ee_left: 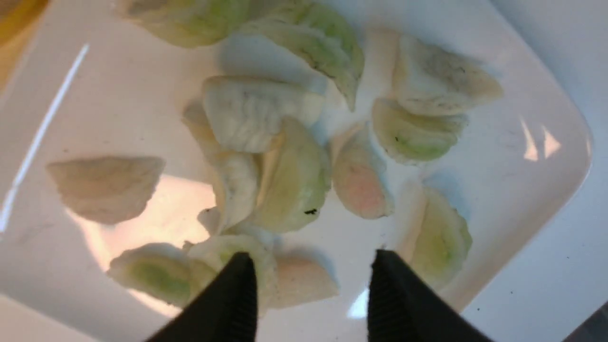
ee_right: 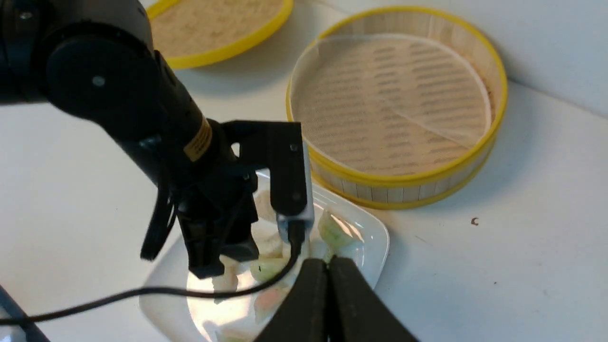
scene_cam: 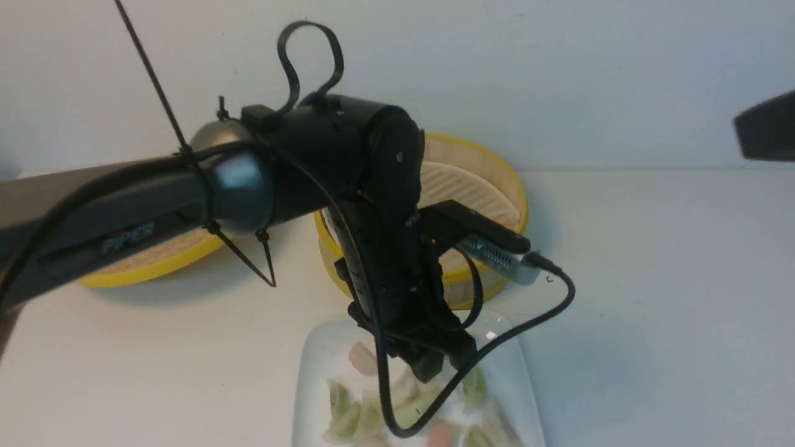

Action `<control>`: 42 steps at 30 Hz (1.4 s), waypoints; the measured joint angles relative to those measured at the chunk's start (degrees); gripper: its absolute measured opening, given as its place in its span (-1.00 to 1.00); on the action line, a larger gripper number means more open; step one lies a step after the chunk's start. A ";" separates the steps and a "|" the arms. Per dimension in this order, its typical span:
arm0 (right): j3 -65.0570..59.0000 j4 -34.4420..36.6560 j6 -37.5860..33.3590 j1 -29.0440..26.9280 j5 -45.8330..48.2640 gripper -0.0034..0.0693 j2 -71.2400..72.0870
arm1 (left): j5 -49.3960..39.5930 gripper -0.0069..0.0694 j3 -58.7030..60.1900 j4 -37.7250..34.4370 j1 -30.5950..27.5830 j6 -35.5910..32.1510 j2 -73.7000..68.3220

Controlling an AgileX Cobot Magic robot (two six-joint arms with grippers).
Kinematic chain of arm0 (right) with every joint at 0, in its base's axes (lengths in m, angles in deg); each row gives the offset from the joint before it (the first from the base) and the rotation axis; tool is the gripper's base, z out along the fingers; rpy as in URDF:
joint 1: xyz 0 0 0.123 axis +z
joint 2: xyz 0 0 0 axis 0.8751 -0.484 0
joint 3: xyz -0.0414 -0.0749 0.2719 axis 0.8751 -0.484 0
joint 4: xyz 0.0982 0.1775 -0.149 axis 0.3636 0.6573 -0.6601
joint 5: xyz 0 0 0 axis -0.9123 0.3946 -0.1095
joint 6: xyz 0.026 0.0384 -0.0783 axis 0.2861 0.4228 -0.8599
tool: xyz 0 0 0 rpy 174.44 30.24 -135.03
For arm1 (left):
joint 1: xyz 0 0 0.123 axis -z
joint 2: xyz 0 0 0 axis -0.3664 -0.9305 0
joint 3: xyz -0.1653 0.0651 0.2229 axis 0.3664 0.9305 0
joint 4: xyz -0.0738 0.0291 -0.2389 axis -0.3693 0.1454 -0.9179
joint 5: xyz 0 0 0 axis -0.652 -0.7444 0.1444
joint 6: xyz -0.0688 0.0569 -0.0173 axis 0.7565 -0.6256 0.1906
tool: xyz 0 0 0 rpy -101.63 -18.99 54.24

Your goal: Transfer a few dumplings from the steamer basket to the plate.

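Observation:
Several pale green dumplings (ee_left: 294, 180) lie heaped on the white plate (ee_left: 118, 95), with pink-tinted ones (ee_left: 361, 185) among them. My left gripper (ee_left: 311, 259) hangs low over this heap, open, gripping nothing. A pinkish dumpling (ee_left: 299, 280) rests on the plate beneath the gap. The front view shows the left gripper (scene_cam: 438, 363) above the plate (scene_cam: 310, 372). Behind the plate stands the steamer basket (ee_right: 380, 192); only its whitish liner (ee_right: 394, 104) shows inside. My right gripper (ee_right: 327, 260) is shut and empty, held high to the right of the plate.
The shallow woven lid (scene_cam: 155, 261) lies on the table to the left of the basket (scene_cam: 518, 198), close to the back wall. The left arm's cable (scene_cam: 546, 310) loops over the plate. A small dark crumb (ee_right: 474, 221) lies on the white table.

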 joint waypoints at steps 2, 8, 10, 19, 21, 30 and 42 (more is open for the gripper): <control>-4.33 -0.65 1.11 0.00 -3.87 -0.94 5.97 | -0.41 -0.58 0.00 0.62 0.00 0.58 4.24; -22.08 -2.63 6.50 0.00 -21.72 -0.94 25.60 | 3.94 -0.83 5.49 0.44 0.00 0.86 19.57; -30.03 -3.64 9.77 0.00 -29.50 -0.94 33.71 | 7.61 -0.83 9.85 -0.13 0.00 0.86 26.11; -51.11 -3.99 11.94 0.00 -55.68 -0.94 52.88 | 26.69 -0.83 36.51 -2.21 0.00 0.86 53.56; -52.64 -3.99 11.94 0.00 -59.29 -0.94 54.42 | 30.17 -0.83 41.47 -2.23 0.00 0.93 58.25; -53.52 -3.77 11.94 0.00 -63.97 -0.93 54.74 | 39.01 -0.83 54.83 -4.86 0.00 1.50 71.83; -53.52 -3.61 13.21 0.00 -63.97 -0.93 54.74 | 39.67 -0.83 55.97 -5.03 0.00 1.50 73.20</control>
